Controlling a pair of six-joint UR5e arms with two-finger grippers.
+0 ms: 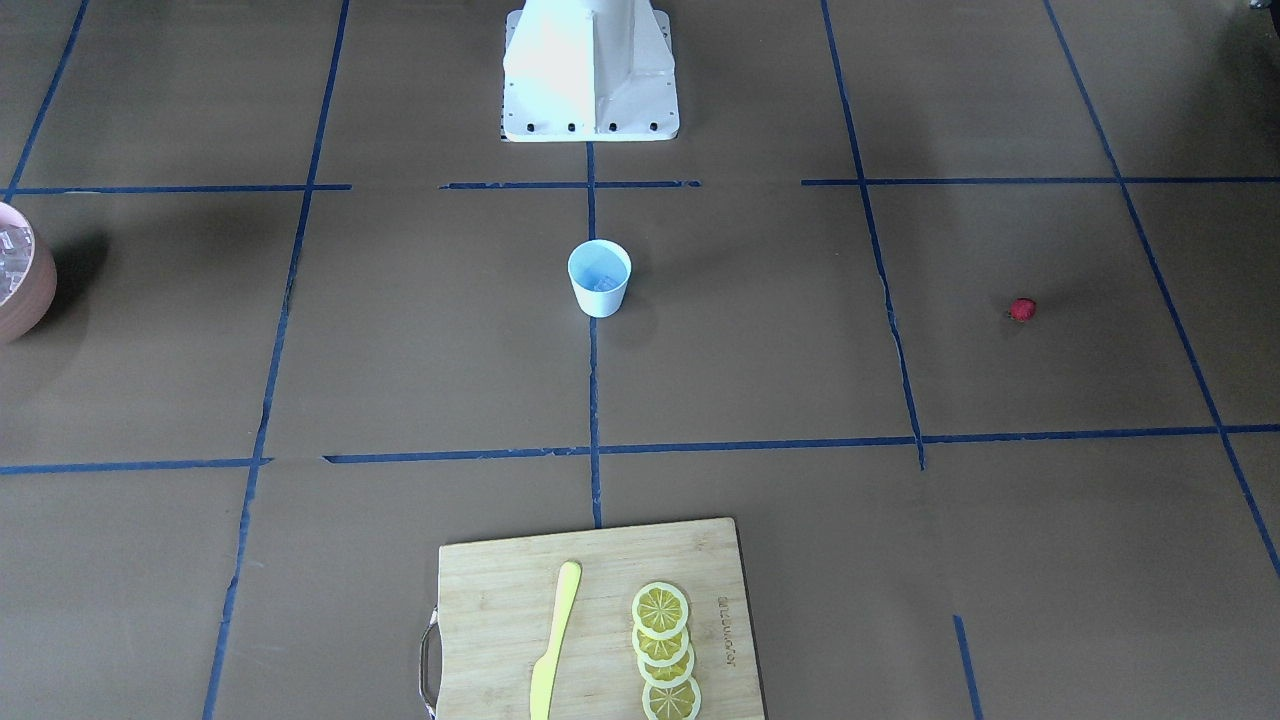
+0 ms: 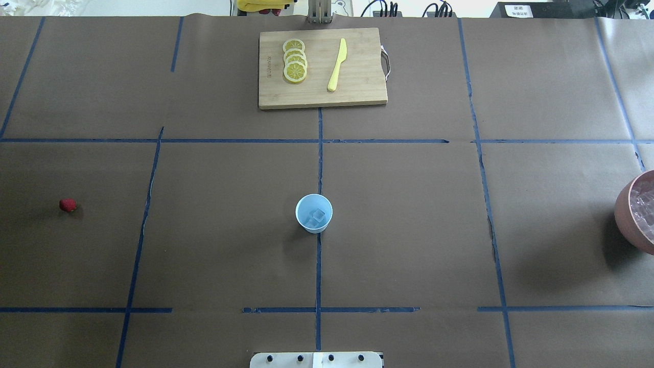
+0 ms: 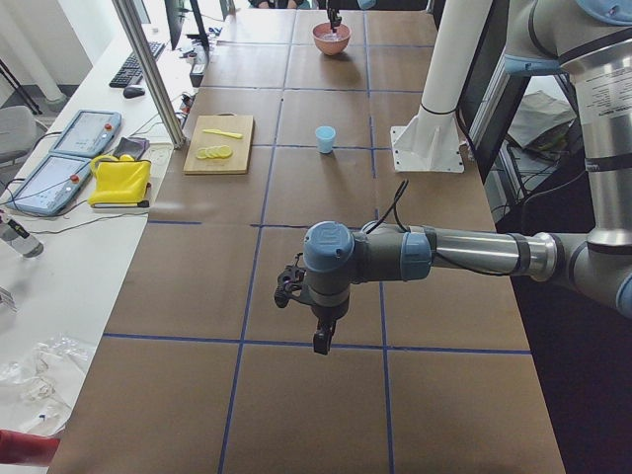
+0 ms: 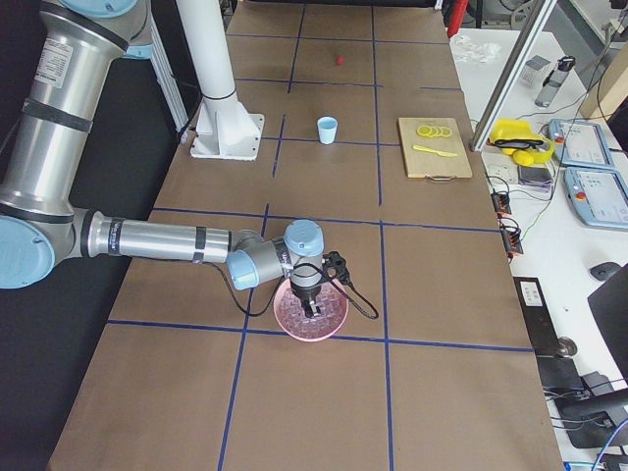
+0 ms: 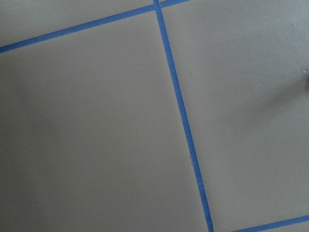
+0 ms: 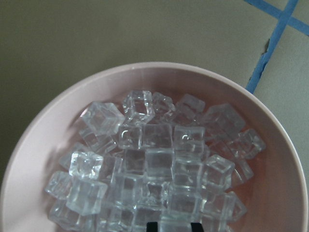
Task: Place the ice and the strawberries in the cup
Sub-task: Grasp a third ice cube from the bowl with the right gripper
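Note:
The light blue cup (image 2: 313, 213) stands upright at the table's middle, and ice (image 2: 318, 216) shows inside it; the cup also shows in the front view (image 1: 600, 278). The red strawberry (image 2: 67, 205) lies alone far to the robot's left (image 1: 1022, 309). A pinkish-brown bowl (image 4: 294, 324) full of ice cubes (image 6: 145, 169) sits far to the right. My right gripper (image 6: 174, 225) hovers over the bowl, its dark fingertips (image 6: 152, 225) a cube's width apart. My left gripper (image 3: 321, 341) hangs above bare table; I cannot tell if it is open or shut.
A wooden cutting board (image 2: 357, 92) with lemon slices (image 2: 295, 66) and a yellow knife (image 2: 337, 65) lies at the far edge. The bowl is cut by the overhead view's right edge (image 2: 626, 214). The robot base (image 1: 590, 80) stands behind the cup.

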